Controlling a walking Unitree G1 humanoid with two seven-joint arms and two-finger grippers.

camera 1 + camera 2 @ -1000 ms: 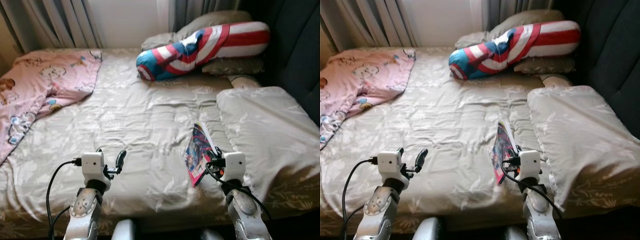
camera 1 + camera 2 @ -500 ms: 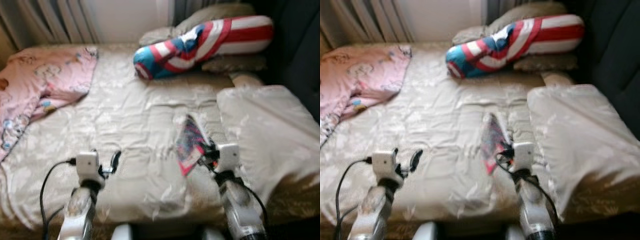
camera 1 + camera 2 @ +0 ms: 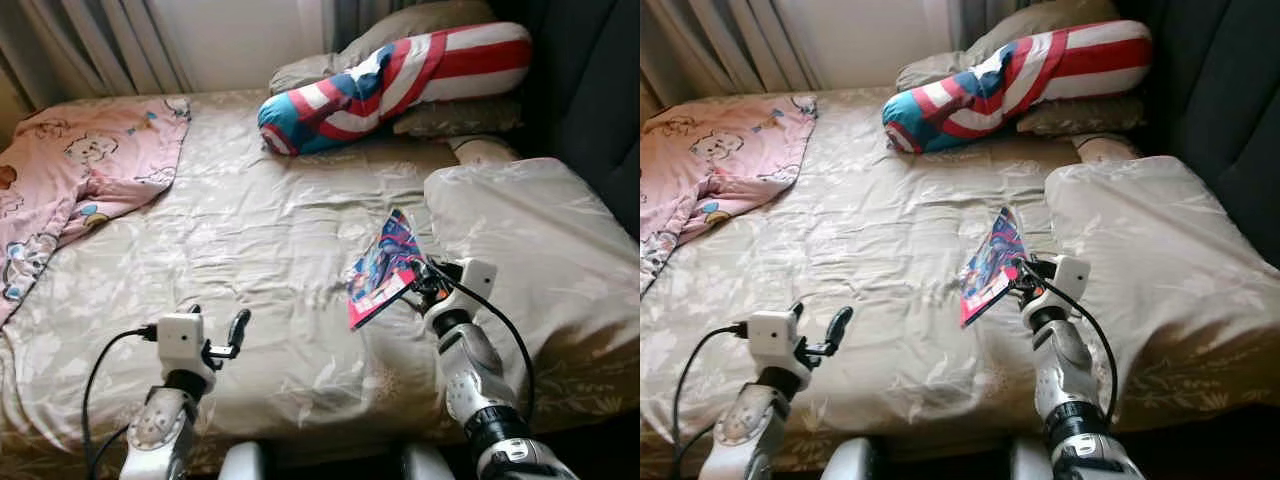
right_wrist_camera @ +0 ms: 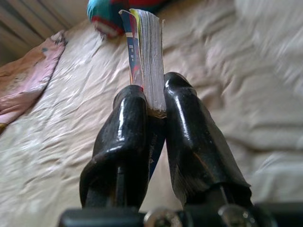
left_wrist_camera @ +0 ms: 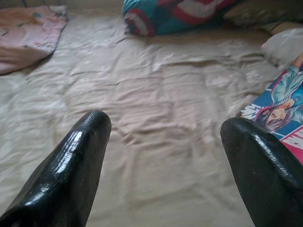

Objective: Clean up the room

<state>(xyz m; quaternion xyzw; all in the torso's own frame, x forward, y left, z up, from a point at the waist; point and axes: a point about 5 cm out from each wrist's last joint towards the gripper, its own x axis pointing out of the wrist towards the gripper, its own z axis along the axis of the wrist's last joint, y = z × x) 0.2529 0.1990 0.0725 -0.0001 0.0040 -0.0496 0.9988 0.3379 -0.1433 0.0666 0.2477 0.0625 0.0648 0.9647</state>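
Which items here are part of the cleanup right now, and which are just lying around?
In play:
- comic book, clamped in the right gripper
- left gripper, open, over the bed

Lying about:
- pink blanket
- striped bolster
- pillow

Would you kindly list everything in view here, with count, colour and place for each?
Thick comic book with bright cover: one, blue, pink and red, lifted above the bed, clamped at its edge by the right pincer.
Long bolster with star and stripes: one, red, white and blue, at the head of the bed.
Printed blanket: one, pink, on the bed's left side.
Folded duvet: one, beige, on the bed's right side.
Bedsheet: one, beige, wrinkled.
Flat pillows: two, grey-beige, by the bolster.
Curtains: grey, behind the bed.
Left pincer: black, open, over the near bed edge.
Right pincer: black, holding the comic.
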